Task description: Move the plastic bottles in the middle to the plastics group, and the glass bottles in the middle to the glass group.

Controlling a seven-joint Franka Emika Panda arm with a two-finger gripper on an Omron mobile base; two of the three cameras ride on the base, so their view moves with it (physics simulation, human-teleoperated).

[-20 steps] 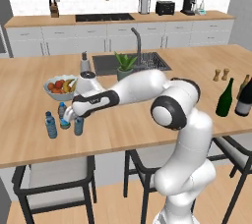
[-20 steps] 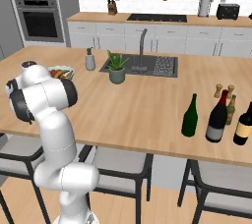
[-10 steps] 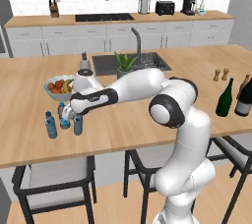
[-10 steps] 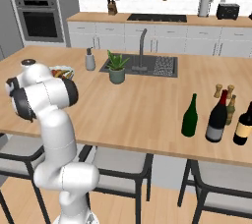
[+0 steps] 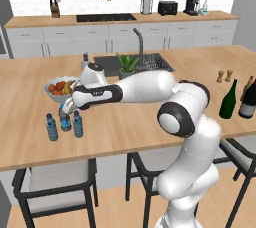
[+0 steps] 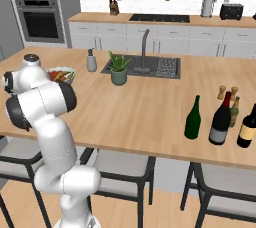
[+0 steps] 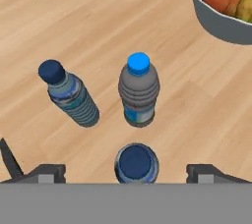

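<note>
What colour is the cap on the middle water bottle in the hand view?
Bright blue, on the water bottle; clearest in the hand view.

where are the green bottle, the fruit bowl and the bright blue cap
green bottle (image 6: 193,118), right base view, on its body
fruit bowl (image 5: 54,92), left base view, on its front wall
bright blue cap (image 7: 139,64), hand view, on its top

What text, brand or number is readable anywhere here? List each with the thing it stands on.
No text is readable.
The water bottles carry blue label bands, no legible print.
The wine bottle's pale label is too small to read.
The dark bottle's label is too small to read.
</note>
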